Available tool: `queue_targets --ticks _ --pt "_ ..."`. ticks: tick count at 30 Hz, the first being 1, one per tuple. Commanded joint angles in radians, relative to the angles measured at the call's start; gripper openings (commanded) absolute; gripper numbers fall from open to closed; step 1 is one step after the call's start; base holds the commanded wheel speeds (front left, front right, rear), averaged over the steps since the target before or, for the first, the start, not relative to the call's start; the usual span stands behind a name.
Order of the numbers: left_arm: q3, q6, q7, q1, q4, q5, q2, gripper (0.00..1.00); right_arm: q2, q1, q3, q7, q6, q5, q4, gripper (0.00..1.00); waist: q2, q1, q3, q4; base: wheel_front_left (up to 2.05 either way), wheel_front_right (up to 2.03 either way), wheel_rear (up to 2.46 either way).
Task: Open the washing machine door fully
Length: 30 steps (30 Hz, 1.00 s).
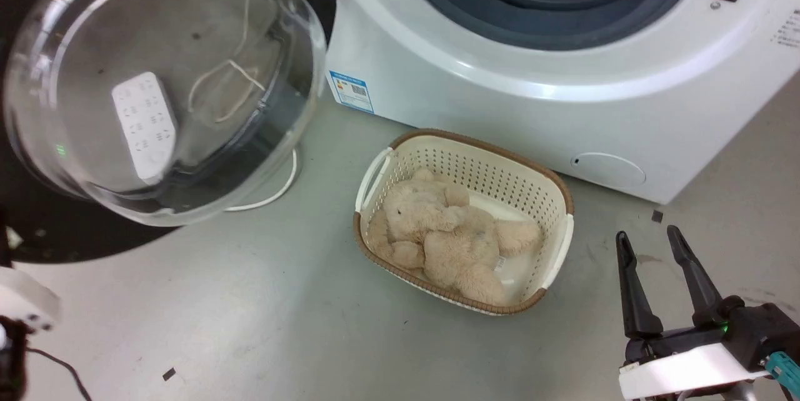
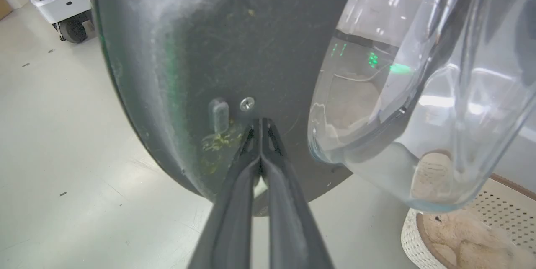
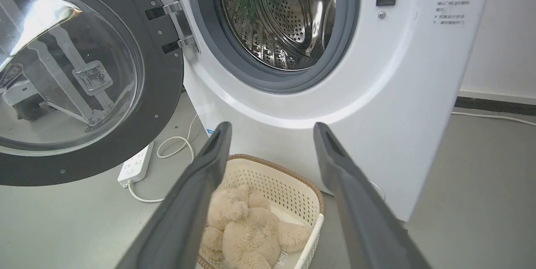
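From the head view, the washing machine door [image 1: 162, 89] stands swung out at the left of the washing machine [image 1: 500, 107], its clear bowl bulging toward the camera. A white power strip [image 1: 145, 123] on the floor [image 1: 250, 326] shows through the glass. A perforated basket [image 1: 562, 201] holding a plush bear [image 1: 444, 238] sits on the floor just in front of the machine, probably parked there for loading. The right pincer [image 1: 647, 233] waits low at the right, well apart from the door, its fingers spread and holding nothing. It seems to be kept out of the door's swing.

In the left wrist view, the left pincer [image 2: 260, 123] has its two fingers pressed together, with nothing between them. Their tips meet the door's black inner face just below a small screw [image 2: 247, 103], beside the glass bowl. Closed like this, they likely serve as one stiff prod for pushing the door wider rather than gripping it.

The right wrist view looks between its own spread fingers at the open steel drum [image 3: 276, 13]. The door hangs on its metal hinge [image 3: 180, 21] at the left, clear of the opening. I judge it well open, and whether it has reached its stop I cannot tell
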Motion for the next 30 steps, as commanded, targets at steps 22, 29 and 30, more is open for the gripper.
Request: queue_targets --ticks 22,29,30 --pt "-0.091 -0.049 -0.280 0.028 -0.129 0.110 -0.159 0.00 0.002 0.010 -0.111 -0.004 -0.001 -0.021 -0.007 1.00 0.0000 -0.0003 -0.163 -0.113 0.00 0.00 0.00" --pt "-0.158 -0.013 -0.281 0.148 -0.242 0.192 -0.254 0.00 0.002 0.072 -0.135 -0.004 -0.001 -0.055 -0.048 1.00 0.0000 -0.0003 -0.228 -0.177 0.00 0.00 0.00" --pt "-0.169 -0.007 -0.281 0.162 -0.249 0.205 -0.264 0.00 0.002 0.077 -0.133 -0.004 -0.001 -0.059 -0.053 1.00 0.0000 -0.0003 -0.233 -0.186 0.00 0.00 0.00"
